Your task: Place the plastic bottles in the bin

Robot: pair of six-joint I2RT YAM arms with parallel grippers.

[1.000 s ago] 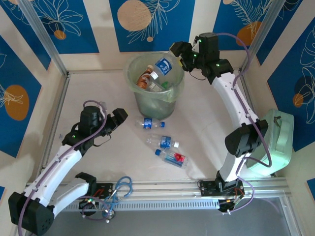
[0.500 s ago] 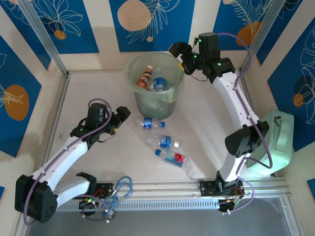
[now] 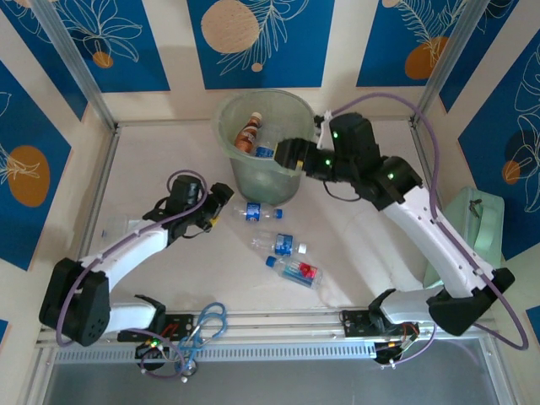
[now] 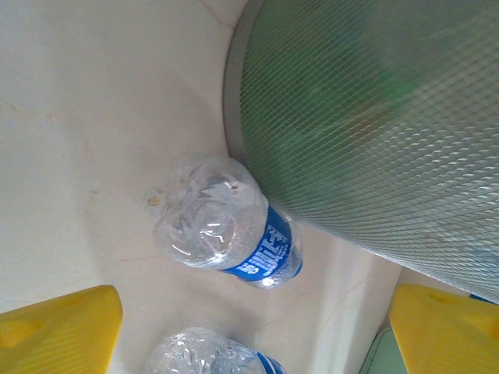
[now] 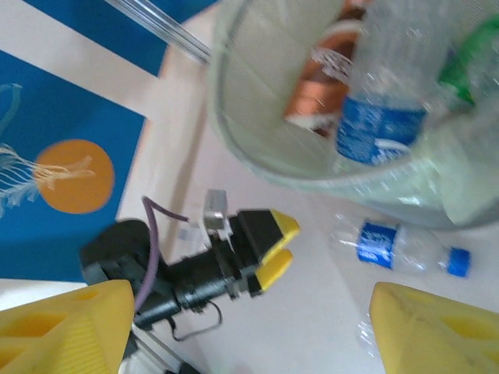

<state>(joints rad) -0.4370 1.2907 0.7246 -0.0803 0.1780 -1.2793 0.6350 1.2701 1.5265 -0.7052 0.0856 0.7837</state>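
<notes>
Several small plastic bottles (image 3: 283, 245) lie on the surface (image 3: 169, 152), six o'clock from the round pale-green bin (image 3: 268, 181). Left claw (image 3: 218, 206) and right claw (image 3: 285, 157) gape empty; grabbing beside the bin could tip it.

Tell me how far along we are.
Done: several bottles lie in the bin, including a brown-labelled bottle. In hand: nothing; the right gripper hangs open by the bin, the left gripper open beside a blue-labelled bottle. Left: that one, a clear bottle and a red-labelled bottle on the table.
</notes>
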